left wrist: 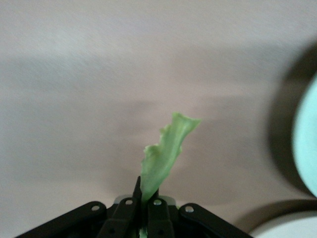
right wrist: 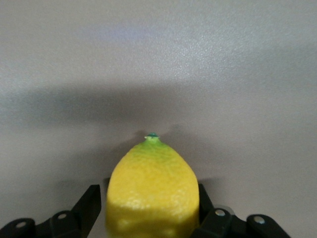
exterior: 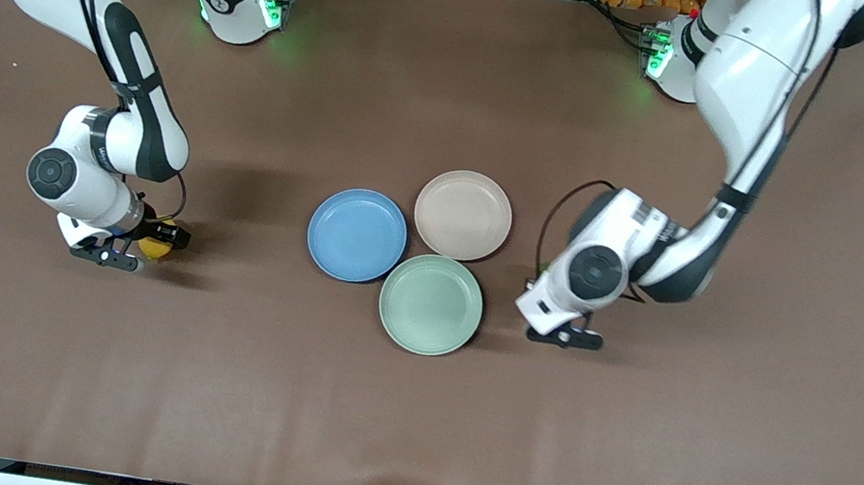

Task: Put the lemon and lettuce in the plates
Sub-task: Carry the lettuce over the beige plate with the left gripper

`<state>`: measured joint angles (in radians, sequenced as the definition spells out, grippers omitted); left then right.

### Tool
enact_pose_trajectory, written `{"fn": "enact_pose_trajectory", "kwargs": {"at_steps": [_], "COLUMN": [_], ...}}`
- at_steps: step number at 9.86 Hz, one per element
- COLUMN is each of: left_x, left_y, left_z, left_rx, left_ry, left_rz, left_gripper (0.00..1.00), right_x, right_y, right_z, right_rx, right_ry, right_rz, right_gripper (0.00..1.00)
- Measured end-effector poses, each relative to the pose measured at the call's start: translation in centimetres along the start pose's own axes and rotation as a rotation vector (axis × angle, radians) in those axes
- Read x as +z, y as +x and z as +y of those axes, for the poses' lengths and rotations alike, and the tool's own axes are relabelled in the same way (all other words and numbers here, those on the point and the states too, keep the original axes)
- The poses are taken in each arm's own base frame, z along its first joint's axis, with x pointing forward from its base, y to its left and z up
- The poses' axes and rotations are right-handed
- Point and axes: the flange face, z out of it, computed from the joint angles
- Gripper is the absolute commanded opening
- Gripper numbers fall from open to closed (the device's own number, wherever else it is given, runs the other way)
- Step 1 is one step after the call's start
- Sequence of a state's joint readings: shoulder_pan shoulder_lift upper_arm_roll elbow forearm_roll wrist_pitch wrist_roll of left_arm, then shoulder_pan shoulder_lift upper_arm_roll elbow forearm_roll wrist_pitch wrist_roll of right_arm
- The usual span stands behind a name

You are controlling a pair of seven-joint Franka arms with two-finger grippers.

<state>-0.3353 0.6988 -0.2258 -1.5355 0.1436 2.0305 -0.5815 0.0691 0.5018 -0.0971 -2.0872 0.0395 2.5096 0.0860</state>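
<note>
Front view: I see my right gripper [exterior: 144,243] down at the tablecloth [exterior: 409,408] toward the right arm's end, the lemon [exterior: 156,246] between its fingers. The blue plate [exterior: 357,234] lies well apart from it, toward the table's middle, touching the beige-pink plate [exterior: 463,215] and the mint-green plate [exterior: 431,304]. My left gripper [exterior: 564,336] is low near the mint-green plate, at the left arm's end of the cluster; only a small green bit of the lettuce shows here.

Left wrist view: left gripper [left wrist: 143,206] is clamped on the lettuce [left wrist: 166,153], a pale green wrinkled leaf sticking straight out past the fingertips. The mint-green plate's [left wrist: 307,148] rim shows off to one side.

Right wrist view: right gripper [right wrist: 151,208] has a finger on each side of the lemon [right wrist: 152,188], not yet closed on it. Its green-tipped end points away from the gripper, over bare cloth.
</note>
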Motion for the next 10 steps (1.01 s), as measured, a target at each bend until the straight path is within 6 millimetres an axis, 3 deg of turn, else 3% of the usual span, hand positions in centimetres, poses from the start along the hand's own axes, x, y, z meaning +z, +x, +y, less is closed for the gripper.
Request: {"fn": "enact_pose_trajectory", "kwargs": {"at_steps": [4, 5, 10], "left_x": [-1.7, -2.0, -1.0], "left_y": [-4.2, -5.2, -9.6], "left_z": [5.9, 6.9, 10.7], "left_rx": [-0.069, -0.078, -0.061], "left_ry": [-0.032, -0.029, 0.036], "left_rz": [-0.030, -0.045, -0.104], "left_gripper": [0.00, 0.00, 0.00], "right_x": [0.3, 0.4, -1.1], "right_y": [0.1, 0.1, 1.2], "right_z": [0.1, 0.1, -0.1], "right_rx": [-0.006, -0.019, -0.056], "right_ry": [-0.002, -0.002, -0.002], "right_rz": [0.005, 0.005, -0.013], "right_gripper": [0.40, 0.35, 0.35]}}
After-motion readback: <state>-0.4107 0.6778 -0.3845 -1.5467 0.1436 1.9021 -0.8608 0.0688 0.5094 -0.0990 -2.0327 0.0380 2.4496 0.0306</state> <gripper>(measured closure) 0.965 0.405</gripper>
